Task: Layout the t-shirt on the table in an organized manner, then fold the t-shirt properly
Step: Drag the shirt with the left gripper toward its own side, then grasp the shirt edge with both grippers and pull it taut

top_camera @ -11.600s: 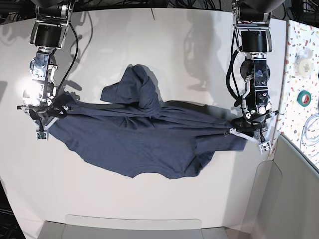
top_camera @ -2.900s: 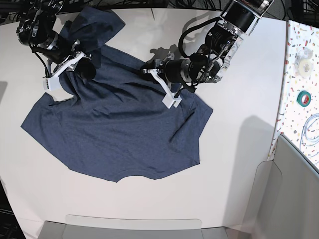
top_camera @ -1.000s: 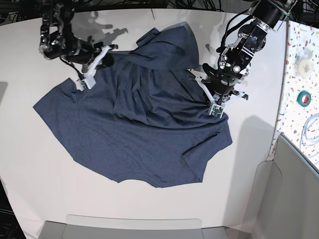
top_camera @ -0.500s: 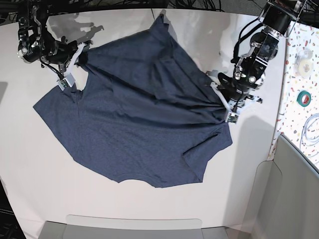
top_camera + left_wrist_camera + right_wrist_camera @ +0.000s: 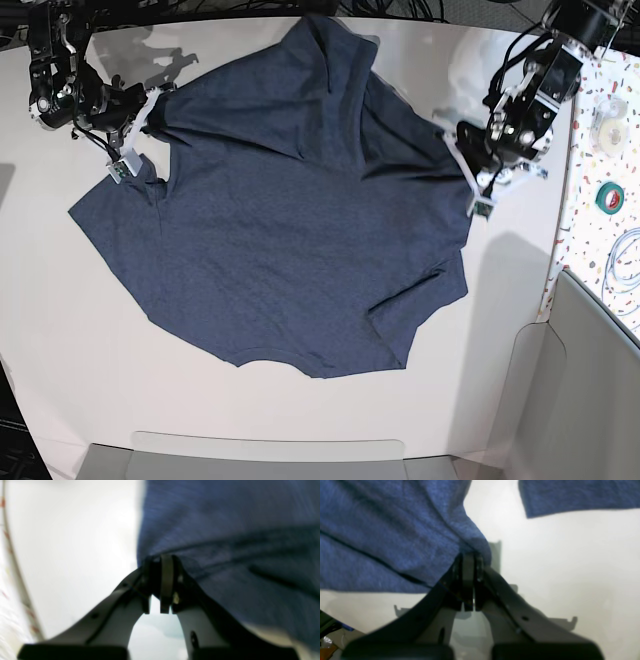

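T-shirt (image 5: 280, 200) spread on table (image 5: 80, 330)
Right gripper (image 5: 140, 135) at 10 o'clock and left gripper (image 5: 470, 180) at 3 o'clock both pinch cloth

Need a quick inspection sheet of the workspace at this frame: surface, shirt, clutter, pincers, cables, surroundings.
Surface: white table, bare around the shirt.
Job's things: navy t-shirt spread wide but skewed and creased; no lettering shows.
Clutter: nothing seen on the table.
Pincers: right pincer shut on the t-shirt's edge at the base view's upper left; left pincer at the t-shirt's edge on the other side, cloth at its tips, grip not certain.
Cables: black cables bunched behind the far edge; a white cable on the speckled strip.
Surroundings: speckled strip beside the table, holding a green tape roll and a clear roll.
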{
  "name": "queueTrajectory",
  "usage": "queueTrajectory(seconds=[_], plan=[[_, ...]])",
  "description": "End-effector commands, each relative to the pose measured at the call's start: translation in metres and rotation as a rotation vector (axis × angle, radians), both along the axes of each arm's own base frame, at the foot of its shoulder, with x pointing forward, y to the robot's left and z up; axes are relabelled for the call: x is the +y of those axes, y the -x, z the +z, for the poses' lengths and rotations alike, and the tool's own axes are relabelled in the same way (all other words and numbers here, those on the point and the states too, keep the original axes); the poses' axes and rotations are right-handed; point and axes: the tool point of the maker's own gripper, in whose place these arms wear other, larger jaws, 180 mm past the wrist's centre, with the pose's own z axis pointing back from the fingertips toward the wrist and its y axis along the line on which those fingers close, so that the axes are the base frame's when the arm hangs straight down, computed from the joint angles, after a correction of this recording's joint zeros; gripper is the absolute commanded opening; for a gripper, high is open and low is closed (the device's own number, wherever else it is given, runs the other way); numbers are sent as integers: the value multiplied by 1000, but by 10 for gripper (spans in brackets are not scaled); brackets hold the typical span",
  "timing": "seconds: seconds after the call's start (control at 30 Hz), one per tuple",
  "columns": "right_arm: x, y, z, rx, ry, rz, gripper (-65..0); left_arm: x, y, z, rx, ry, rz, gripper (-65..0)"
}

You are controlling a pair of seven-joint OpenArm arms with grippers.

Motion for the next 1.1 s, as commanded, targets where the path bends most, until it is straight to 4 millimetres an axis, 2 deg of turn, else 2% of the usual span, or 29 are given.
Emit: queueTrajectory(seconds=[0.0,0.13,0.2,0.33,0.43,0.6,0.73,0.9,1.07], plan=[[-8,-8,11,-28,40,9,-650,11,-19,27,-103,-20,14,-573],[-2,-23,41,-136,45,27,-650,18,-22,64,-200,-1,56,-570],[-5,-29,54,-188,45,5,-650,22,-21,73,-225,0,67,-570],[13,-38,66,-243,-85,-66,-650,28,-1,65,-194,-2,89,-570],[50,-46,67,-260,-207,-72,-650,12,18,47,-141,50,107,-571],[121,-48,51,-195,-401,-61,-650,-39,41,23,-63,167,83,-573],[152,-38,29,-102,-467,-44,-650,-71,50,15,-28,244,73,-574],[159,-17,8,-12,-467,-42,-650,-96,57,9,1,297,59,-574],[147,3,-7,41,-416,-43,-650,-109,61,8,12,334,67,-574]])
